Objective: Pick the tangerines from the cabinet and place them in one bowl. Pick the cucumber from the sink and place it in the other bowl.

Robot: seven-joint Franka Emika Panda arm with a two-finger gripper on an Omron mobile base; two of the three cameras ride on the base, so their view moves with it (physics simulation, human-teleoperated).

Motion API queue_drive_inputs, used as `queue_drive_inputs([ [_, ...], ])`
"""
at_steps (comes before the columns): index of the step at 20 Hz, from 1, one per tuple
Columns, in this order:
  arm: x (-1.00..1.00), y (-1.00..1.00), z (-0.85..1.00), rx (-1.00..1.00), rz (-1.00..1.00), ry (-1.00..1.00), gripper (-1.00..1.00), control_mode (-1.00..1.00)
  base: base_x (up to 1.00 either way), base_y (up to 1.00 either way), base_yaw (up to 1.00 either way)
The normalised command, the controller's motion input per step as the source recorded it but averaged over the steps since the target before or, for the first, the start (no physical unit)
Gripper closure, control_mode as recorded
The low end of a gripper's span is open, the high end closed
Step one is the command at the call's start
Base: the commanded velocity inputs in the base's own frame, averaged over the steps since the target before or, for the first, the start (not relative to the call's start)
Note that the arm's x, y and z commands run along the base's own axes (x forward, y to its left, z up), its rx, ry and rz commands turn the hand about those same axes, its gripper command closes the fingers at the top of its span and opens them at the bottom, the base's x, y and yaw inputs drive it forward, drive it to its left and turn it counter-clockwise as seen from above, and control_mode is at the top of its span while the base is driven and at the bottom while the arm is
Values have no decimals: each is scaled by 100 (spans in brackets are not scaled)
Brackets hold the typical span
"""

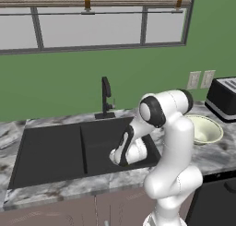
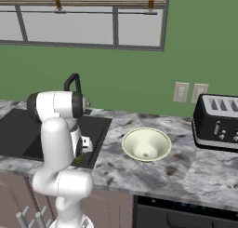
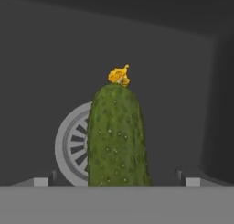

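Note:
The cucumber [image 3: 116, 136], dark green and bumpy with a yellow dried flower at its far tip, lies on the floor of the black sink [image 1: 50, 151], partly over the round metal drain [image 3: 71, 145]. My gripper [image 3: 116, 182] is open and close over the cucumber's near end, one fingertip [image 3: 40, 181] on each side and apart from it. In the base views my arm bends down into the sink's right basin. A pale bowl [image 1: 205, 128] [image 2: 146, 144] sits on the counter right of the sink. The tangerines are out of view.
A black faucet [image 1: 106, 98] [image 2: 72, 83] stands behind the sink. A black toaster [image 1: 223, 98] [image 2: 217, 122] sits at the far right of the marble counter, under two wall sockets. The basin walls rise close around my hand.

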Motion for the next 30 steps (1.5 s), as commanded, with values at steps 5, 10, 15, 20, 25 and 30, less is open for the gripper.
queue_drive_inputs([
  [5,0,1,-26,0,0,0,-100,-100,0,0,0],
  [10,0,0,-27,0,0,0,-100,-100,0,0,0],
  [15,0,0,-1,0,0,0,-100,-100,0,0,0],
  [20,0,0,0,0,0,0,-100,-100,0,0,0],
  [25,0,0,0,0,0,0,100,-100,0,0,0],
  [30,0,0,0,0,0,0,100,-100,0,0,0],
])
